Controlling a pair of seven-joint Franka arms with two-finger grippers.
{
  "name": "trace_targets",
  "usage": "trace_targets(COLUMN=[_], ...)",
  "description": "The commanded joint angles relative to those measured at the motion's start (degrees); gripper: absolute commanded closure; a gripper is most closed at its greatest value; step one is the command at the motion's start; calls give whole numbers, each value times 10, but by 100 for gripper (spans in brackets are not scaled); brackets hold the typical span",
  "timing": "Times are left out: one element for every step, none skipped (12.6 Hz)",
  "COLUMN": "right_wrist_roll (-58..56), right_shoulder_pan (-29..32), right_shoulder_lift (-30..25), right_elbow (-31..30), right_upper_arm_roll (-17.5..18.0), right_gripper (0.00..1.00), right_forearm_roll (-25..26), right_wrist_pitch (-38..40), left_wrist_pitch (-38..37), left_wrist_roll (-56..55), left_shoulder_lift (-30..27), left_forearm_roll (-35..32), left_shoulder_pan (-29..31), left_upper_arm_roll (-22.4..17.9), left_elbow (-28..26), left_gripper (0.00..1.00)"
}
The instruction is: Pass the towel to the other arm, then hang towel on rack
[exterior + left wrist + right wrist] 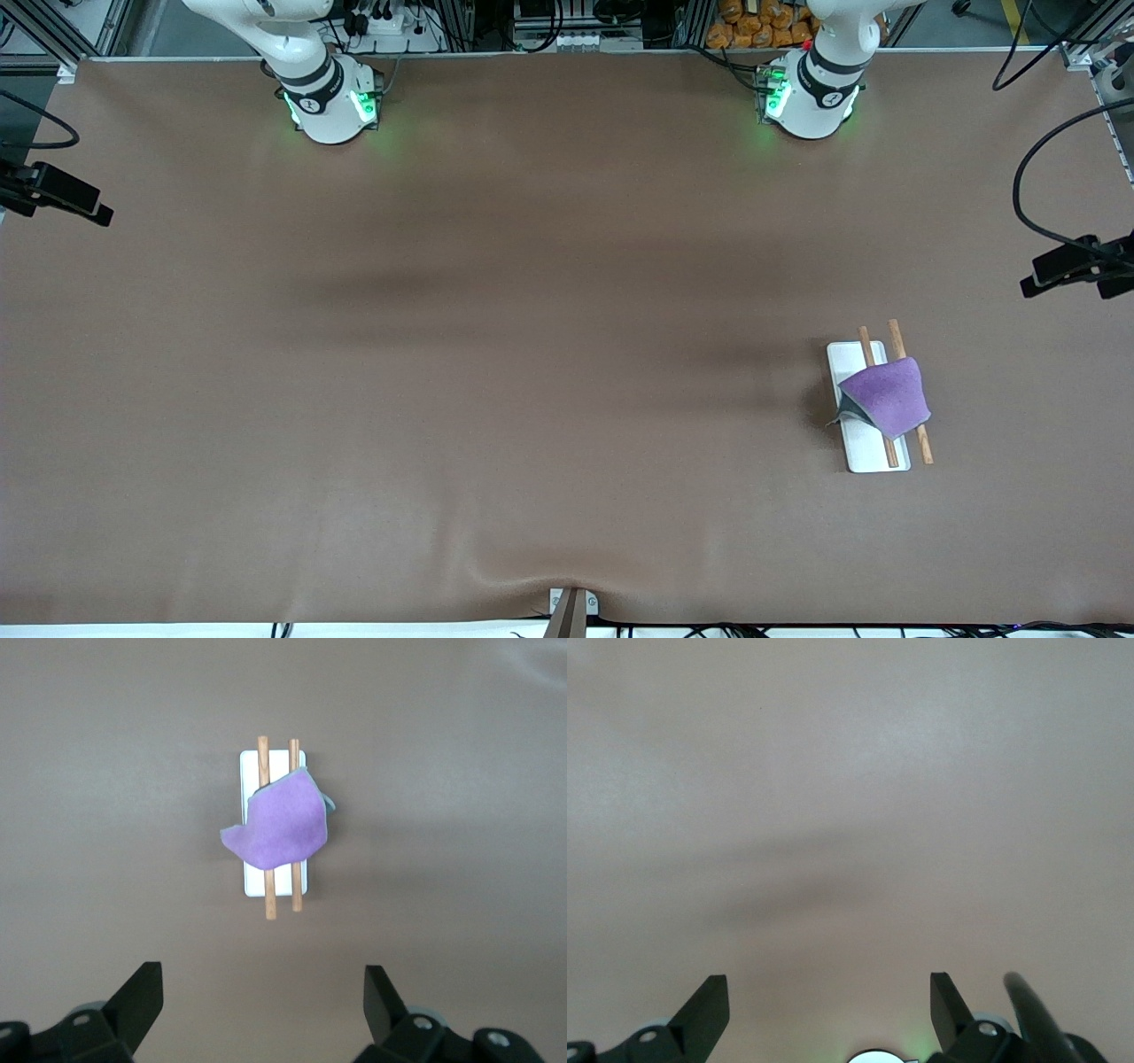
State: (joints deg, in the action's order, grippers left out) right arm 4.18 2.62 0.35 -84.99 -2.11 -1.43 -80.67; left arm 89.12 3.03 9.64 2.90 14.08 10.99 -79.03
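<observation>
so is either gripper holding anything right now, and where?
Nothing held. Left gripper and right gripper are open and empty; the towel hangs draped over the rack.

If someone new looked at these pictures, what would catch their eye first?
The purple towel stands out: it is draped over both wooden rods of the rack, toward the left arm's end of the table. The left pincer hangs open high above it, and the right pincer is open over bare table.
</observation>
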Motion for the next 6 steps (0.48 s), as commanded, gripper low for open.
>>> trace_targets(right_wrist_roll=[-1, -1, -1, -2, -2, -2], right_shoulder_pan=[7, 7, 7, 7, 8, 8], right_shoulder_lift=[-2, -2, -1, -1, -1, -2], right_elbow=[7, 7, 7, 7, 7, 7], right_upper_arm_roll=[8, 8, 8, 8, 8, 8], right_gripper=[0, 0, 0, 0, 0, 0], right_forearm_roll=[0, 0, 0, 0, 1, 1], right_wrist_pitch=[7, 6, 6, 6, 7, 7], left_wrist_pitch=[-30, -31, -31, -31, -32, -32], left_wrist_roll=[-14, -14, -22, -47, -69, -79], left_shoulder_lift=[-30, -39, -51, -62, -75, -85], left_forearm_roll=[-12, -13, -15, -15, -15, -15], left_shoulder_pan=[-1, -17, -50, -74, -88, -96], left_upper_arm_roll=[11, 9, -6, -27, -29, -31], left_elbow=[-10, -16, -30, -45, -61, -74], left_gripper=[0, 0, 0, 0, 0, 0])
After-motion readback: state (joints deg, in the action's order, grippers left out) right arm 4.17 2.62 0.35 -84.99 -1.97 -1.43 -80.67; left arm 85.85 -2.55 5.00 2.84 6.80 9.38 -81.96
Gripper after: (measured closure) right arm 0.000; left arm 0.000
